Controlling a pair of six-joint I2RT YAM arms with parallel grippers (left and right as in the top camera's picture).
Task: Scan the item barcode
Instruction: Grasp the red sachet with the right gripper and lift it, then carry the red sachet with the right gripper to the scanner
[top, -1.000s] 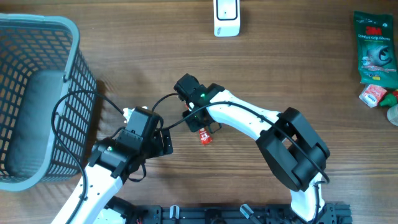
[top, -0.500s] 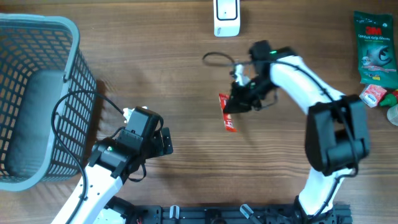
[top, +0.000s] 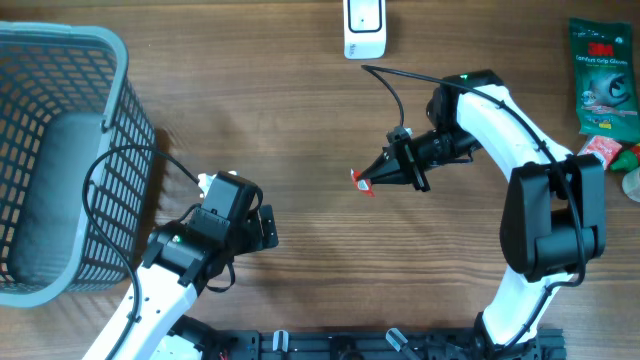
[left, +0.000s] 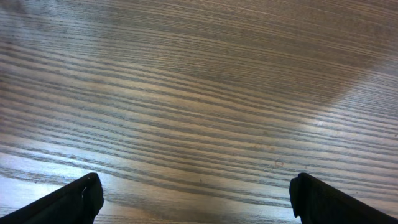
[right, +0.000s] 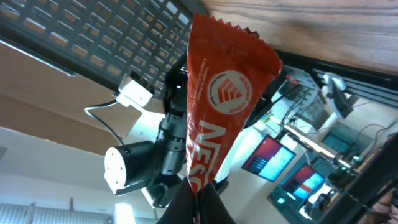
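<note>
Red foil sachet (top: 361, 181) with white logo is held off the wooden desk (top: 250, 120), bottom end pinched in the clenched right tool (top: 383, 173). Likely light, floppy, slick: grip the crimped seam. Left tool (top: 262, 228) released, empty.

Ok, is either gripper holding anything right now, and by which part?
The right gripper pinches the red sachet by one narrow end, the rest sticking out free. The left gripper is open over the table, holding nothing.
</note>
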